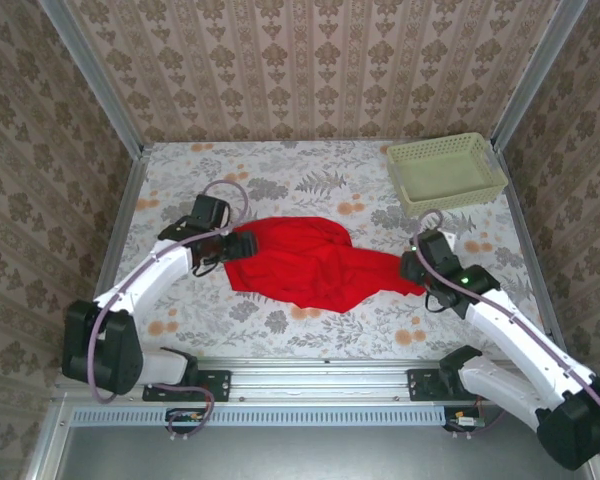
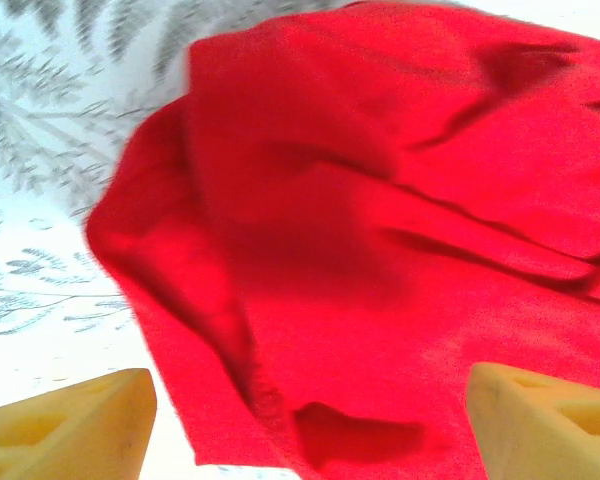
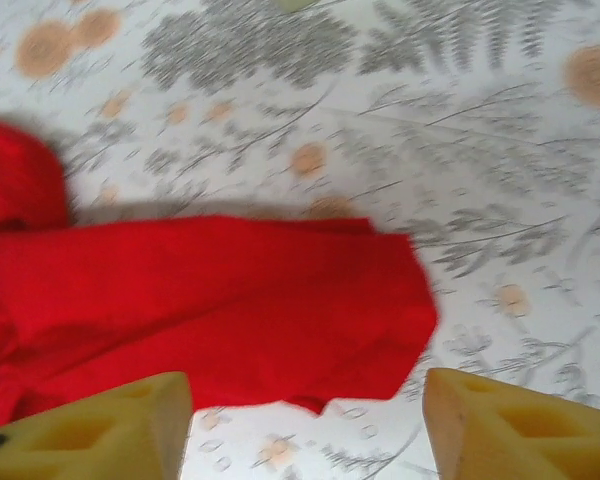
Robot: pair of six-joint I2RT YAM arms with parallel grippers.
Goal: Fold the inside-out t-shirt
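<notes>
The inside-out t-shirt [image 1: 305, 262] is bright red cloth lying crumpled on the flowered table, stretched from left to right. My left gripper [image 1: 242, 243] is at its left end, open, with its yellow fingers [image 2: 70, 425] wide apart above the cloth [image 2: 380, 230]. At the shirt's right tip sits my right gripper [image 1: 412, 267], also open. Its fingertips [image 3: 520, 425] stand either side of the cloth's end [image 3: 230, 310], apart from it. Neither holds anything.
A pale green basket [image 1: 445, 172] stands at the back right of the table. Patterned walls and metal rails close in the table [image 1: 310, 330] on three sides.
</notes>
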